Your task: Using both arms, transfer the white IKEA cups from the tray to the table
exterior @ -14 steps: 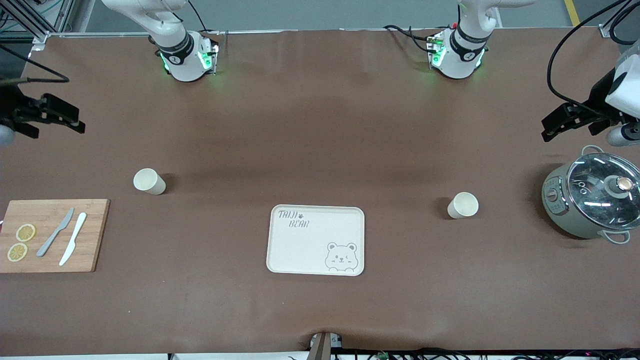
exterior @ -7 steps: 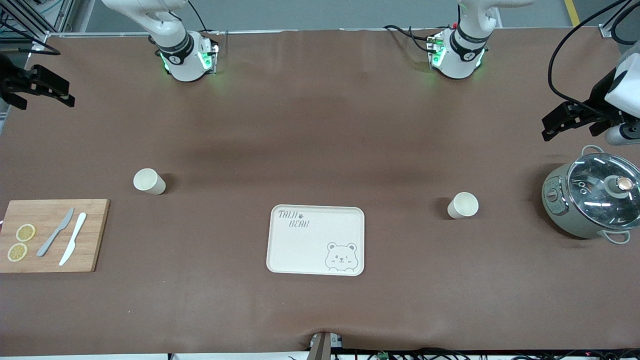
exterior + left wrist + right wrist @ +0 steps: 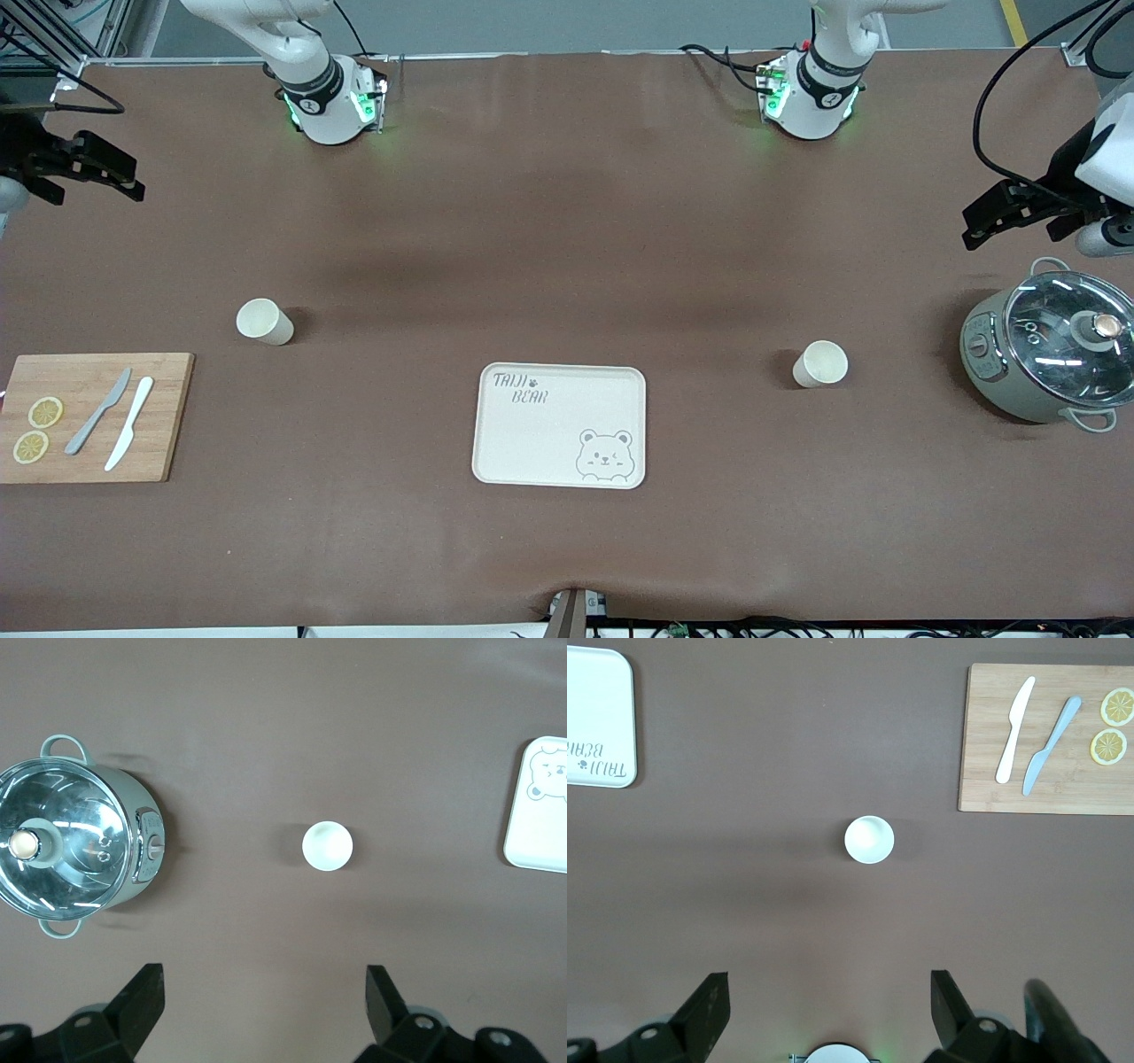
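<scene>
Right gripper (image 3: 124, 177) shifted, left gripper (image 3: 979, 226) still; both agape, cream cups (image 3: 264, 321) upright.

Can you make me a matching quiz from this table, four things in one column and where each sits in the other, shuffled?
Things:
1. lemon slices
2. tray
3. pot
4. left gripper

Places:
A. mid-table, between the two cups
B. on the cutting board
C. open, above the table at the left arm's end
D. on the table at the left arm's end

Pairs: 1-B, 2-A, 3-D, 4-C
</scene>
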{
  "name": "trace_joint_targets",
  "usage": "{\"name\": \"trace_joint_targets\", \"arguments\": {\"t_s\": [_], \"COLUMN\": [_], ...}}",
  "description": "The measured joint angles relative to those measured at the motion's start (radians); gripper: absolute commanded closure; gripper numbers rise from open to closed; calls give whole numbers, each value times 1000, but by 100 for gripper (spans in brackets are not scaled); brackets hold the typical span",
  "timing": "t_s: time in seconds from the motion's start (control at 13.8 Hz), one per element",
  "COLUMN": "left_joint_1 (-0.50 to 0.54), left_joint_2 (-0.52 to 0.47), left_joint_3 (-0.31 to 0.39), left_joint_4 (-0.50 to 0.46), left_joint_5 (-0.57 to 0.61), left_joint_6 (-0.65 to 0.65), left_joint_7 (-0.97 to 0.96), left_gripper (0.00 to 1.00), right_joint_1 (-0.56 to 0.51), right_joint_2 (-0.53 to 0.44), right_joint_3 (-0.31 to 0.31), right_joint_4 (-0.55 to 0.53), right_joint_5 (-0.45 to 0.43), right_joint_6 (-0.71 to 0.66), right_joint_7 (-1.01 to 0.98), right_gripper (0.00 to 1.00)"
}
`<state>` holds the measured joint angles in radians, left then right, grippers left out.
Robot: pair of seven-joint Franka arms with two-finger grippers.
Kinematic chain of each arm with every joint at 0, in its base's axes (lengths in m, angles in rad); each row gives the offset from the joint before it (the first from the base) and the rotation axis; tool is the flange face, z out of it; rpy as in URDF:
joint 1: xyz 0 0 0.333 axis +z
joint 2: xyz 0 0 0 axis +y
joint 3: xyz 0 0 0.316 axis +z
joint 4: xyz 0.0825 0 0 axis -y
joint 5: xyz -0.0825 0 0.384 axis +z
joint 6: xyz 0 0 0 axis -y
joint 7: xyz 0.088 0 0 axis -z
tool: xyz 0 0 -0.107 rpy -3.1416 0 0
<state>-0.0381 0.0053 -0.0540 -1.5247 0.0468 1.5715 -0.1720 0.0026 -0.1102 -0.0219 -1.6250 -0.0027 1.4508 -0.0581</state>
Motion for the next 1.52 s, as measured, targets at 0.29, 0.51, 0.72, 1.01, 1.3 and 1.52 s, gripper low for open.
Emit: {"name": "trace_joint_targets", "arguments": {"t_s": [0.29, 0.51, 0.72, 1.01, 1.3, 1.52], "left_joint_1": [0, 0, 1, 1, 1, 0], "left_joint_2": [0, 0, -1, -2, -2, -2], "left_joint_3": [1, 2, 4, 5, 5, 4], "left_joint_4": [0, 0, 2, 3, 4, 4], "left_joint_5": [0, 0, 0, 0, 0, 0], "left_joint_6": [0, -2, -8, -40, -41, -41], "left_joint_7": [0, 0, -5, -40, -40, -40], "left_gripper": [0, 0, 0, 0, 0, 0], "right_joint_1": [0, 0, 0, 0, 0, -1], "right_joint_2": [-3, -3, -3, -3, -3, -3], "right_joint_3": [0, 0, 0, 0, 0, -1], "right_joint_4": [-8, -11, -12, -14, -16, -17], "right_joint_5": [0, 0, 0, 0, 0, 0], "right_joint_6": [0, 0, 0, -1, -1, -1], "right_joint_7": [0, 0, 0, 1, 2, 5], "right_gripper": [0, 0, 0, 0, 0, 0]}}
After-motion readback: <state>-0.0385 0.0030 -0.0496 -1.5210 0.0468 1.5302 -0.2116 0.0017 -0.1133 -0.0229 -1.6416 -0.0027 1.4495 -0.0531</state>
